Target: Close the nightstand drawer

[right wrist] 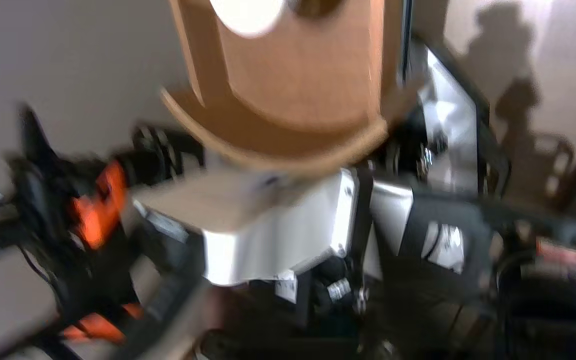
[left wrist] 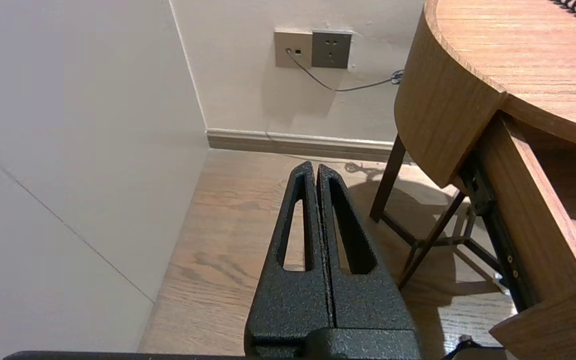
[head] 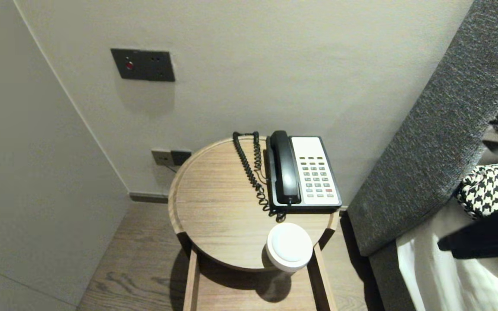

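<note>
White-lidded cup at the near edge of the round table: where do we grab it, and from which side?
Grip the cup on its side wall just under the lid, jaws level, coming from the near right. It stands upright, and the flat, wide lid likely gives no hold from above. The phone and its coiled cord crowd the far side.

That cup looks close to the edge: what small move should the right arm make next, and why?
Probably swing the right pincer left, toward the white lidded cup. The cup stands at the front rim of the round wooden table, above the open drawer, while that pincer hangs apart over the white bed sheet. The left pincer is shut, parked low beside the table.
</note>
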